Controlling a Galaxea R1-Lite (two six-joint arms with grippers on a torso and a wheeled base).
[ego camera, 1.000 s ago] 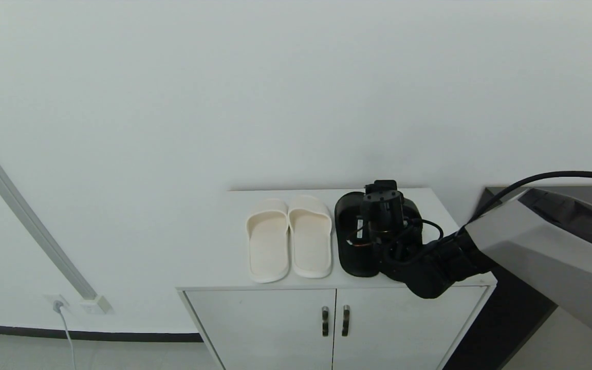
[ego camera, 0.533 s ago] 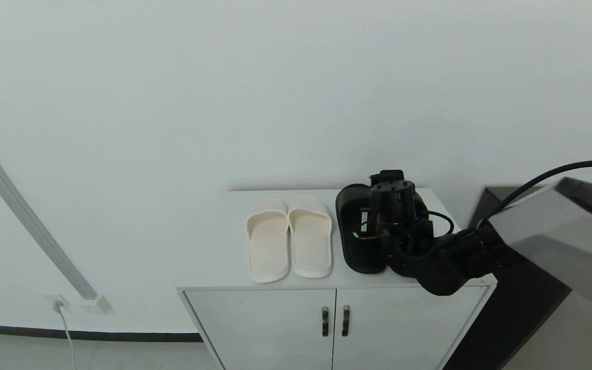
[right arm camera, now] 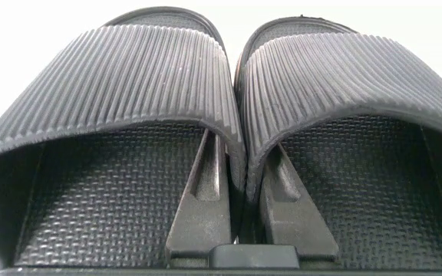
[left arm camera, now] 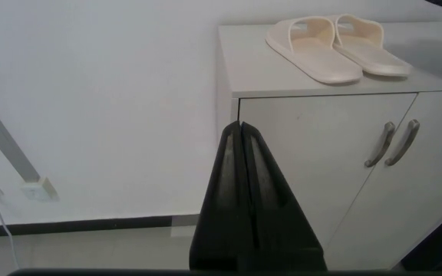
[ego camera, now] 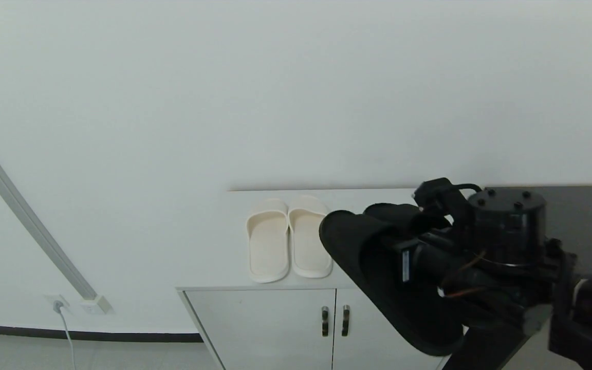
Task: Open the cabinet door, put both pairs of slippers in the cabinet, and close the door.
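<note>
Black slippers are being clamped by the right gripper, clear of the cabinet; left gripper closed, empty. Doors unopened, white slippers waiting on top.

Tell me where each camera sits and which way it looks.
Head view: on the head, looking down at white two-door cabinet and cream rubber slippers; right arm shows.
Left wrist view: on left wrist, facing the cabinet's front; shut left gripper shows.
Right wrist view: on right wrist, facing black ribbed rubber slippers pinched by right gripper.
Shared: head and left wrist both show the cream slippers.
</note>
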